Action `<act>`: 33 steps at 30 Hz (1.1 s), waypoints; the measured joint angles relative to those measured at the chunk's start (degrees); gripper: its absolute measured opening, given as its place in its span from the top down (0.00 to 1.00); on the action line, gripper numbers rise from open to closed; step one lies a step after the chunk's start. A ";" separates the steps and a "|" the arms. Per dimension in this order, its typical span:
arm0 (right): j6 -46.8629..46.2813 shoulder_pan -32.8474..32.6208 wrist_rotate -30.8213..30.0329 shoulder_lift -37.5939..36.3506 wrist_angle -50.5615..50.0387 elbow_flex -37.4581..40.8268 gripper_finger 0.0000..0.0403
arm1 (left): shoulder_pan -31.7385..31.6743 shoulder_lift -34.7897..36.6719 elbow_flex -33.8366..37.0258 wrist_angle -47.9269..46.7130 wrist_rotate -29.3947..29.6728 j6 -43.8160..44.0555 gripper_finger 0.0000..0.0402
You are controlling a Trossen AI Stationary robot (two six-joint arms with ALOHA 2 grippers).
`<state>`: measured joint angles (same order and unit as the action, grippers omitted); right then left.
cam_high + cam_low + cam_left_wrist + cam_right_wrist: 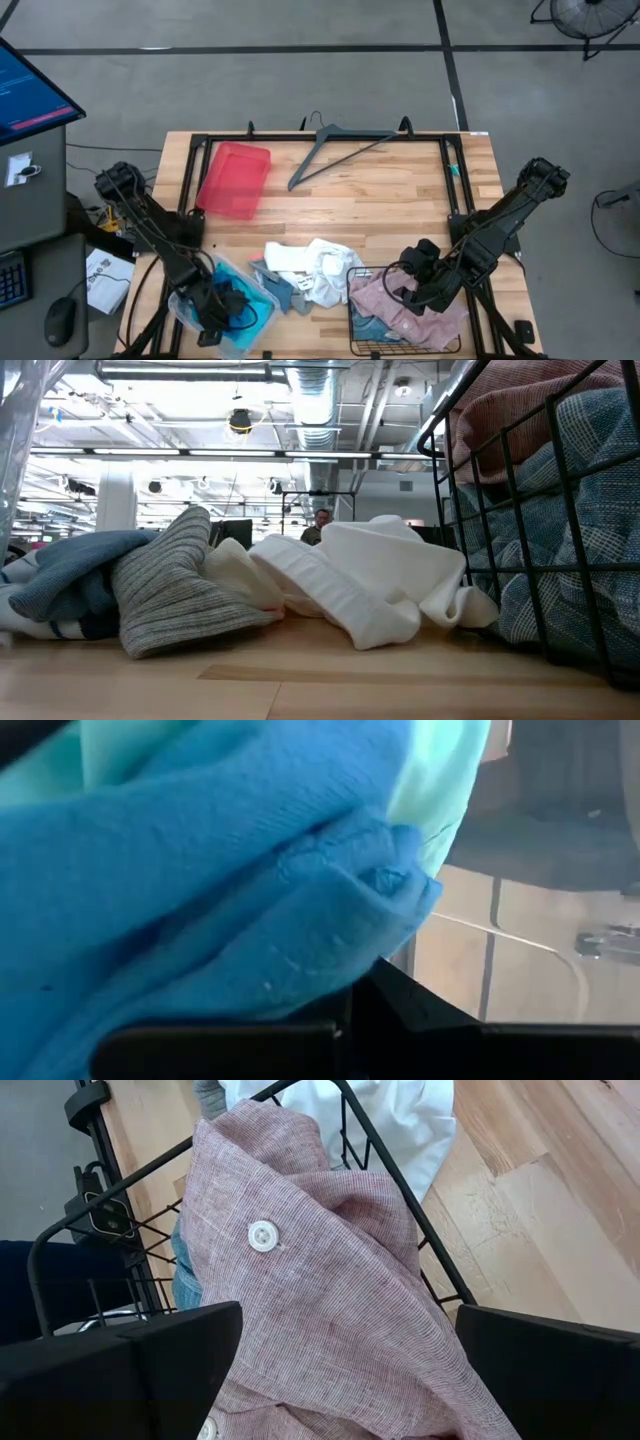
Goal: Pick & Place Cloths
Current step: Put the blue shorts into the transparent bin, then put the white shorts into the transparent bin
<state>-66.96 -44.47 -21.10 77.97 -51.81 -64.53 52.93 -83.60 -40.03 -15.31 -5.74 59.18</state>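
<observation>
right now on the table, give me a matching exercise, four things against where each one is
Things:
1. pink cloth
2. turquoise cloth
3. hanger
4. white cloth

Places:
A. on bare wood at the far edge, beside the red tray
B. draped in the wire basket, under the open right pincer
C. at the near left corner, pinched by the shut left pincer
D. mid table, between the basket and the grey cloth

Pairs: 1-B, 2-C, 3-A, 4-D
</observation>
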 joint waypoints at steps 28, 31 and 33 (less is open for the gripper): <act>1.54 0.00 -0.45 0.00 0.22 0.00 0.10 | -5.87 37.00 0.52 12.39 25.73 -18.72 0.69; 1.53 -0.02 -0.45 0.00 0.40 0.00 0.10 | -12.35 35.62 0.48 16.19 27.46 -27.64 0.69; 1.53 -0.02 -0.44 0.00 0.70 0.00 0.10 | -17.07 34.15 0.48 17.00 27.80 -30.19 0.68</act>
<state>-65.43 -44.49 -21.54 77.97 -51.11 -64.53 35.86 -49.45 -39.55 1.70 22.05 28.99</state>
